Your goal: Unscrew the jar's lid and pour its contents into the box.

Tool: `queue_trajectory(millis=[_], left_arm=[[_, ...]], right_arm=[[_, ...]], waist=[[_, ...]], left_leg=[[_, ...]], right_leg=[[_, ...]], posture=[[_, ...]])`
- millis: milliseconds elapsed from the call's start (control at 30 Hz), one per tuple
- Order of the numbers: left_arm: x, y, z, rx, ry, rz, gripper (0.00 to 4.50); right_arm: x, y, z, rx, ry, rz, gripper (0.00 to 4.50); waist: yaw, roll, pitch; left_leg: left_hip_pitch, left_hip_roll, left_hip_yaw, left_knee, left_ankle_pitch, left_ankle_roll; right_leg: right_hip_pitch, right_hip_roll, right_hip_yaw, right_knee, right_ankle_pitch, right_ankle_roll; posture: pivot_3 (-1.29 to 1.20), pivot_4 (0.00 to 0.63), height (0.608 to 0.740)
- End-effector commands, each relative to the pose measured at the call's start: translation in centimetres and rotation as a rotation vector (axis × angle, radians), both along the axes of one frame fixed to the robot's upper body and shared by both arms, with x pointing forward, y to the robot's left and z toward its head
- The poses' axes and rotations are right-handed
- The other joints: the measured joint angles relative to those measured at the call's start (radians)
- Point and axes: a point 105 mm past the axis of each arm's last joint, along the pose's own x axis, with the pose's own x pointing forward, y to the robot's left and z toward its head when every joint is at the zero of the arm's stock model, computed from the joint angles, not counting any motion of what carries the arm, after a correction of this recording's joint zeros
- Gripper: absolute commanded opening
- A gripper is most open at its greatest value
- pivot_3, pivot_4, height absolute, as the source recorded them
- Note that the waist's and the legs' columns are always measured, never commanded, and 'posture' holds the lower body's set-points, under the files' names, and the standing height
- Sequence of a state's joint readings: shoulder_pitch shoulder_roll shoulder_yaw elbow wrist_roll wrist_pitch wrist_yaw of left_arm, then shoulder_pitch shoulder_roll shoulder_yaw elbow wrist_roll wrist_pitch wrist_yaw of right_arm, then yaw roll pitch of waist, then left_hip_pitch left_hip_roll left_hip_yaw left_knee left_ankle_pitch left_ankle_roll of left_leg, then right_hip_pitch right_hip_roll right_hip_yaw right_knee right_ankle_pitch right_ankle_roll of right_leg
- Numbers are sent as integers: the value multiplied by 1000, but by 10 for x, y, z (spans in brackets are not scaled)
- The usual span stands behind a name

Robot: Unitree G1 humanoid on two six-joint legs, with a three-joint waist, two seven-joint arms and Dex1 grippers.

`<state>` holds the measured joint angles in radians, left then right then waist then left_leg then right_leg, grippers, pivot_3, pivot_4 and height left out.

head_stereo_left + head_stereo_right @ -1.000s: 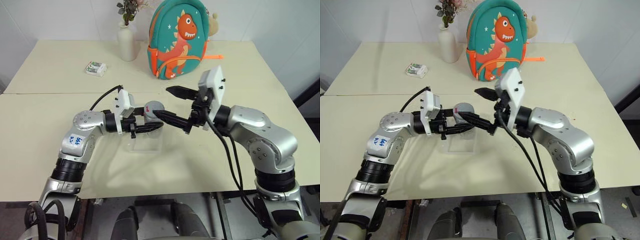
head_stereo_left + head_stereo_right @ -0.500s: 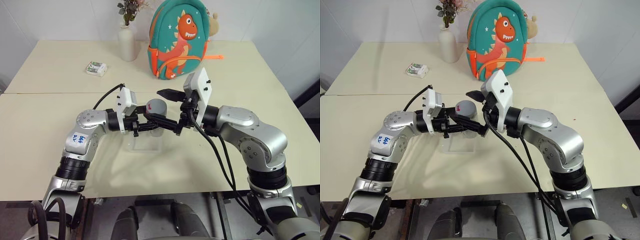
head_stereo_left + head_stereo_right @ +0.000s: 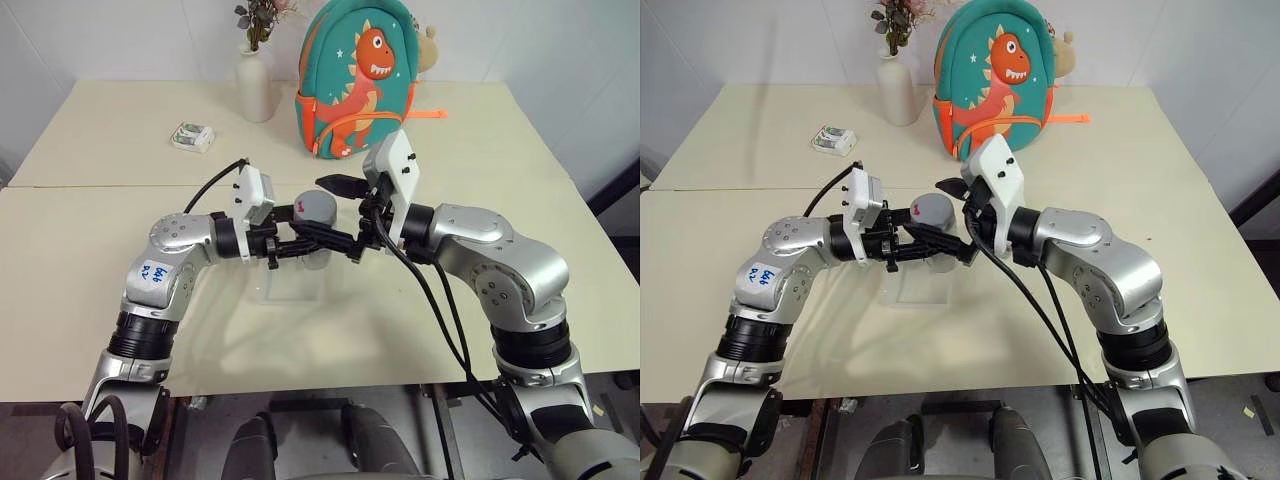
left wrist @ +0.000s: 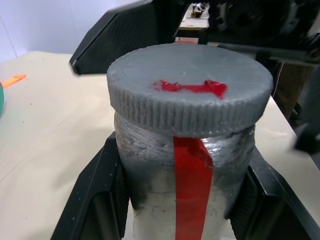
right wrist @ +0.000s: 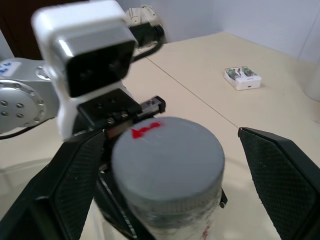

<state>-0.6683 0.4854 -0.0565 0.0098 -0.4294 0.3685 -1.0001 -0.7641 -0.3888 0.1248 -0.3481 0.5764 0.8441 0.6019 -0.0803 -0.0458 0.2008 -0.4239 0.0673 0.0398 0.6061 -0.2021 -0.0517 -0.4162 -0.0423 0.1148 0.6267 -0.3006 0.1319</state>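
1. Jar [image 4: 185, 165] clamped between the left gripper [image 3: 305, 243] fingers [image 4: 97, 200], upright, raised above the bench [image 3: 90, 290].
2. Lid [image 5: 167, 162] on the jar, grey with a red mark on top, seated between the two spread right fingers [image 5: 280, 175].
3. Right gripper [image 3: 940, 215] wide apart, one finger on each side of the lid, neither seen pressing on it.
4. Red stripe [image 4: 191, 185] down the jar's wall, facing out between the left fingers.
5. Box [image 3: 288, 288] of clear plastic on the bench directly below the held jar and both sets of fingers.
6. Beyond the fingers, well apart: white-and-green packet [image 3: 191, 136], white vase [image 3: 254, 90], dinosaur backpack [image 3: 358, 75].
7. Contents of the jar not readable through its wall.
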Motion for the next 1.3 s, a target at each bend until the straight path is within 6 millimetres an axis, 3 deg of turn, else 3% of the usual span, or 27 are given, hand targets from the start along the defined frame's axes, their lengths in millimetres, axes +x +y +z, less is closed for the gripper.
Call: queue_trajectory(millis=[33, 233, 467, 733, 1000, 1300], left_arm=[[-6, -3, 17, -23, -61, -24, 2078], [-5, -3, 16, -23, -60, -23, 2078], [-5, -4, 16, -23, -59, -26, 2078], [-15, -11, 18, 10, -55, -211, 2078], [-29, -17, 20, 53, -70, -412, 2078], [-28, -17, 24, 7, -92, -399, 2078]], right_arm=[[-5, 2, 11, 18, -52, 28, 4500], [-6, 2, 11, 27, -49, 35, 2606], [-8, 3, 13, 46, -43, 71, 2566], [-33, -10, 21, -87, -103, 441, 2566], [-25, -27, 23, -223, -91, 613, 2566], [-22, -26, 23, -209, -99, 624, 2566]], waist=[[0, 0, 0], [0, 0, 0], [0, 0, 0], [4, 0, 0], [-4, 1, 1], [0, 1, 1]], left_leg=[[0, 0, 0, 0, 0, 0], [0, 0, 0, 0, 0, 0], [0, 0, 0, 0, 0, 0], [0, 0, 0, 0, 0, 0], [0, 0, -1, 0, 0, 0], [0, 0, -1, 1, 0, 0]], right_leg=[[0, 0, 0, 0, 0, 0], [0, 0, 0, 0, 0, 0], [0, 0, 0, 0, 0, 0], [0, 0, 0, -1, 0, 0], [0, 1, -1, 0, 0, 1], [0, 1, -1, 0, -1, 1]], posture=[[0, 150, 740], [0, 150, 740], [0, 150, 740], [0, 150, 740], [0, 150, 740], [0, 150, 740]])
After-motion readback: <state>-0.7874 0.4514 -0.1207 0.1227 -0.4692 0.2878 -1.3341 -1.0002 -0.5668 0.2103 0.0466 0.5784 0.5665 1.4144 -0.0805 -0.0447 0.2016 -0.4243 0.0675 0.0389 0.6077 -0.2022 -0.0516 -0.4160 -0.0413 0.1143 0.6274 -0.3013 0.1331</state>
